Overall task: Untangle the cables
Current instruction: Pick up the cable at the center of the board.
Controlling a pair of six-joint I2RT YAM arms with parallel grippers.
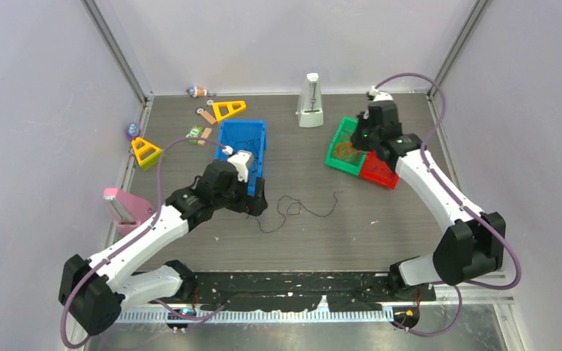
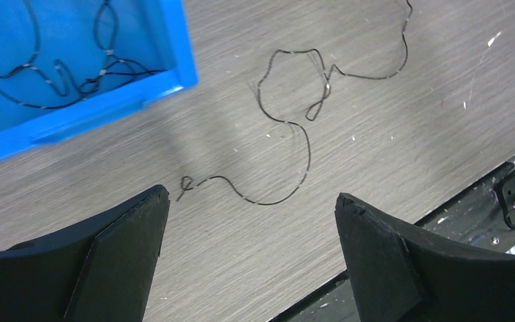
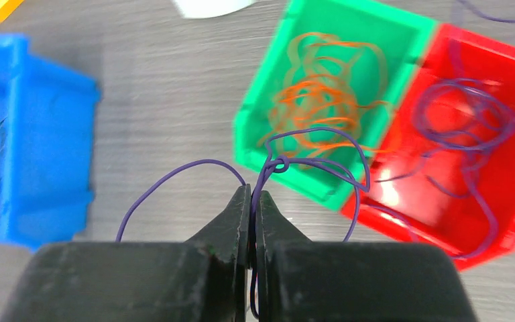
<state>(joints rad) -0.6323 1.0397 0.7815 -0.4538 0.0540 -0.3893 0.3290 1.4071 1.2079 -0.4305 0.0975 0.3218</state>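
Observation:
A thin black cable point(image 1: 300, 207) lies in loose squiggles on the table; in the left wrist view point(image 2: 288, 121) it runs from a small loop near my left finger up to the right. My left gripper point(image 2: 251, 201) is open and empty just above its near end, beside the blue bin point(image 1: 257, 135), which holds more black cable point(image 2: 60, 74). My right gripper point(image 3: 251, 191) is shut on a purple cable point(image 3: 315, 144) with a small knot, held above the green bin point(image 3: 261, 127) of orange cables point(image 3: 325, 94). The red bin point(image 3: 509, 221) holds purple cables point(image 3: 463, 114).
A white metronome point(image 1: 310, 101) stands at the back. Yellow triangles point(image 1: 228, 110), wooden pieces point(image 1: 206, 115) and small toys lie at the back left. A pink object point(image 1: 126, 206) sits by the left arm. A black strip point(image 1: 293, 289) runs along the near edge.

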